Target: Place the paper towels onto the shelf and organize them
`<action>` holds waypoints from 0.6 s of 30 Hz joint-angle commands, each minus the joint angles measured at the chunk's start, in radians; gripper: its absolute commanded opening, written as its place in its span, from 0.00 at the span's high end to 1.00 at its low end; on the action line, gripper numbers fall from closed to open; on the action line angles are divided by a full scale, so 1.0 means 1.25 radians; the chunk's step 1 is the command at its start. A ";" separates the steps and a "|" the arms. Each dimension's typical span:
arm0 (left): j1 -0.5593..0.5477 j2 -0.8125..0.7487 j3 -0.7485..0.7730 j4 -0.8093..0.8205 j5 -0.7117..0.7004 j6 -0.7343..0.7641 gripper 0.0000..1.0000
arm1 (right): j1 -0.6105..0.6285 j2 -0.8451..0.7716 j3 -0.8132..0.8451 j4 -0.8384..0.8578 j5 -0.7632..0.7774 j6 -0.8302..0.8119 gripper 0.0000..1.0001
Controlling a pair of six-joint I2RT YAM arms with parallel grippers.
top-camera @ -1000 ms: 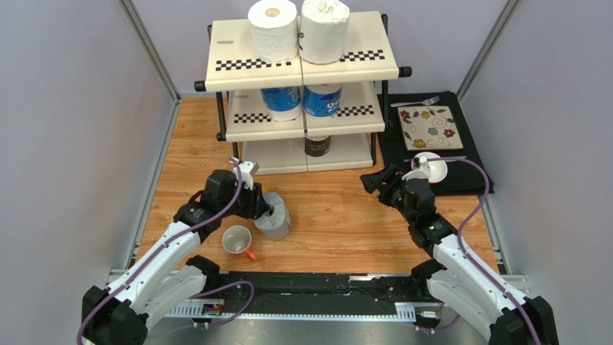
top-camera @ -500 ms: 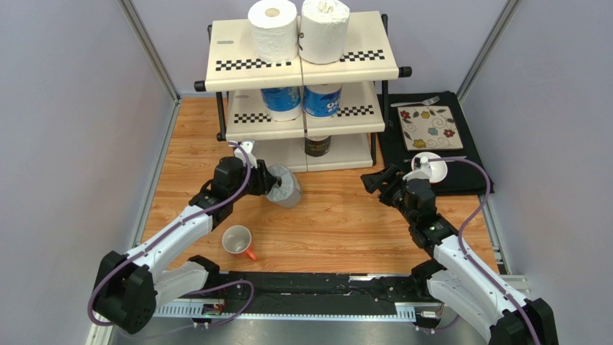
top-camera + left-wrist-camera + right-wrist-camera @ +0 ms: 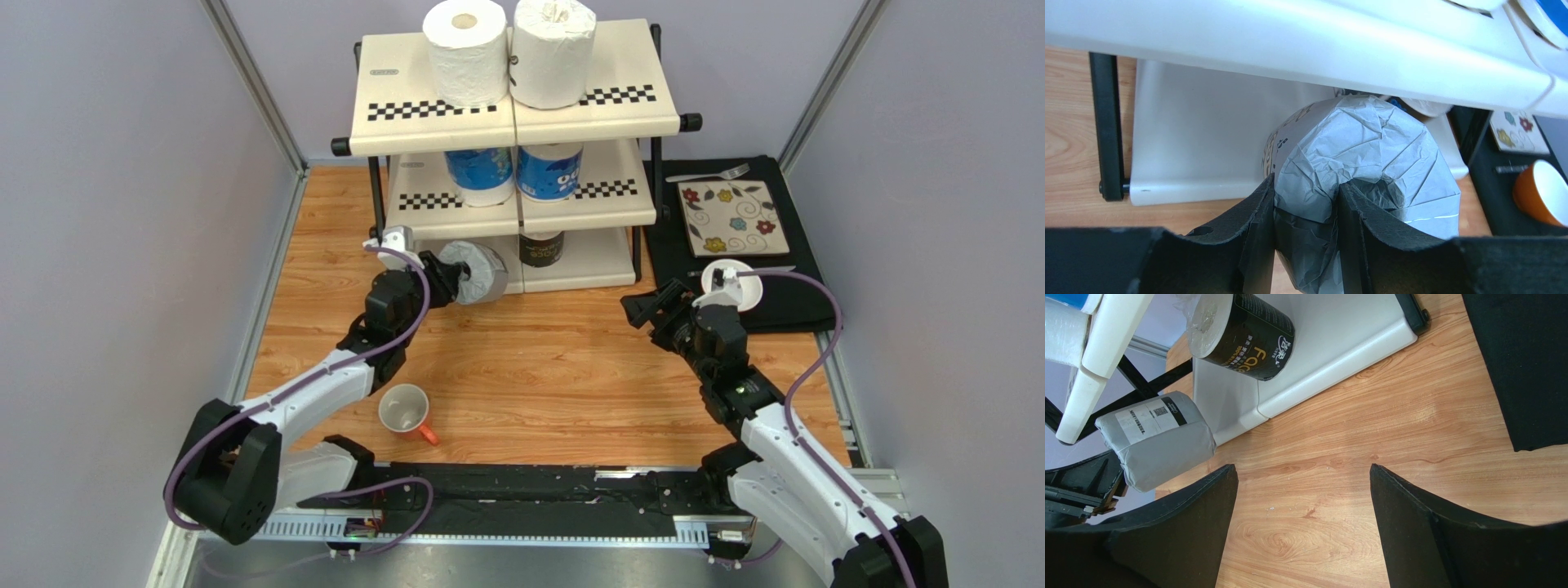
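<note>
The left half of the bottom tier [image 3: 1198, 141] lies bare behind the grey roll [image 3: 1364, 159]. The middle tier [image 3: 1290, 43] hangs low above it, a black frame post [image 3: 1106, 122] bounds its left, and the dark-wrapped roll [image 3: 541, 249] its right. Nearer, open worktop [image 3: 552, 368] reaches to the mug [image 3: 405, 410].

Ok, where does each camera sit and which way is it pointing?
Top external: above and behind the arm bases, looking down on wooden table, three-tier cream shelf, left arm, right arm.
Left wrist: on the left arm, facing the shelf's bottom tier; left gripper pinches the grey-wrapped paper roll.
Right wrist: on the right arm, facing that tier; right gripper open.
Shared: all show that roll.
</note>
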 commanded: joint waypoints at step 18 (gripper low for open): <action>-0.004 0.222 0.010 0.412 -0.151 -0.153 0.62 | -0.024 -0.028 0.031 -0.027 -0.002 -0.008 0.17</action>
